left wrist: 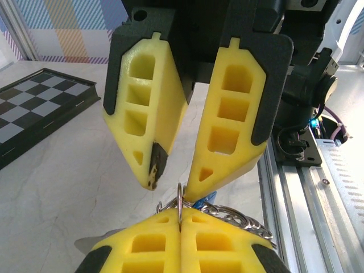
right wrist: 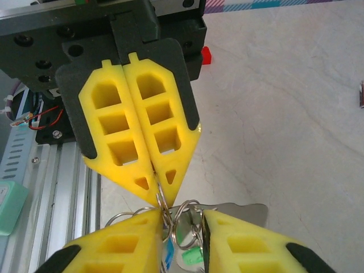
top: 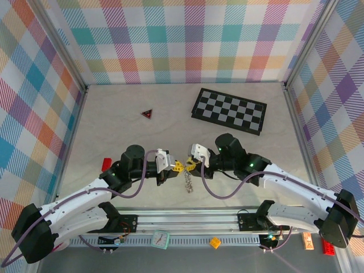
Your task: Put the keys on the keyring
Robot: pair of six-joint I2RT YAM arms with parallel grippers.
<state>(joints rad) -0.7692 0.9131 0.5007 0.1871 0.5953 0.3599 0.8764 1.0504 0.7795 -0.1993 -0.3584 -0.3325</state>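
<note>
Near the table's (top: pixel 114 125) front edge, the keyring (top: pixel 187 181) is being pinched at one ring by the left gripper (right wrist: pixel 157 193), its jaws being pressed fully together. The right gripper (right wrist: pixel 183 230) is being held partly open, with rings, a blue key (right wrist: pixel 169 259) and a green key (right wrist: pixel 193 257) between its fingers; whether anything is being gripped cannot be told. Being counted: two keys, one keyring, one red triangle (top: pixel 147 114), one chessboard (top: pixel 229 110).

top external: high at near edge, looks down, far, whole worktop (top: pixel 114 125) | left wrist: very close, faces right end effector (left wrist: pixel 170 187) | right wrist: very close, faces left end effector (right wrist: pixel 159 196) | shared: keyring (top: pixel 187 181) between both end effectors, all three views
</note>
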